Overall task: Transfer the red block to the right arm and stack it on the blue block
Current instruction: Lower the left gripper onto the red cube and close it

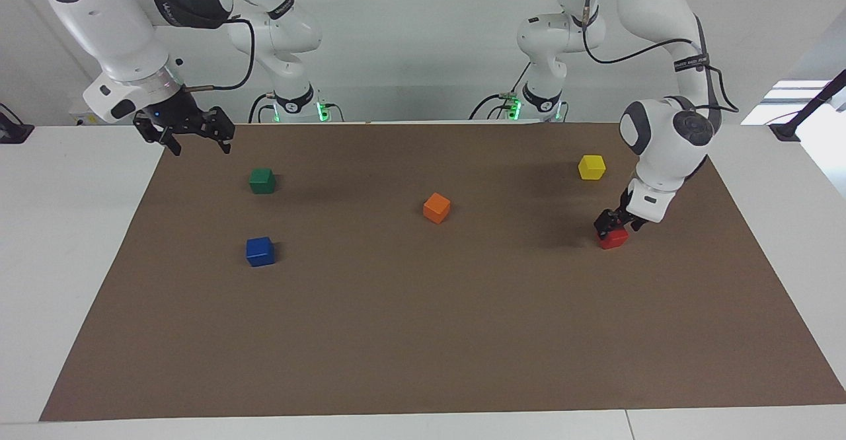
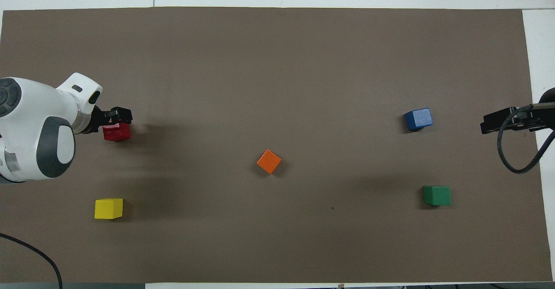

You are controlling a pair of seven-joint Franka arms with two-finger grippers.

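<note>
Red block [image 1: 613,238] sits directly under the left claw [image 1: 613,223], whose spread fingers are still above its top, not pinching yet; cube, so no long axis to align. It rests flat on the brown mat [image 1: 423,334] at the left arm's end of the table, yellow block [image 1: 591,166] well clear. Right claw [image 1: 188,131] waits spread over its end of the mat, near the green and blue blocks.

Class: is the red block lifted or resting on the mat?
Resting: the red block sits on the mat, the left end effector still above it.
</note>
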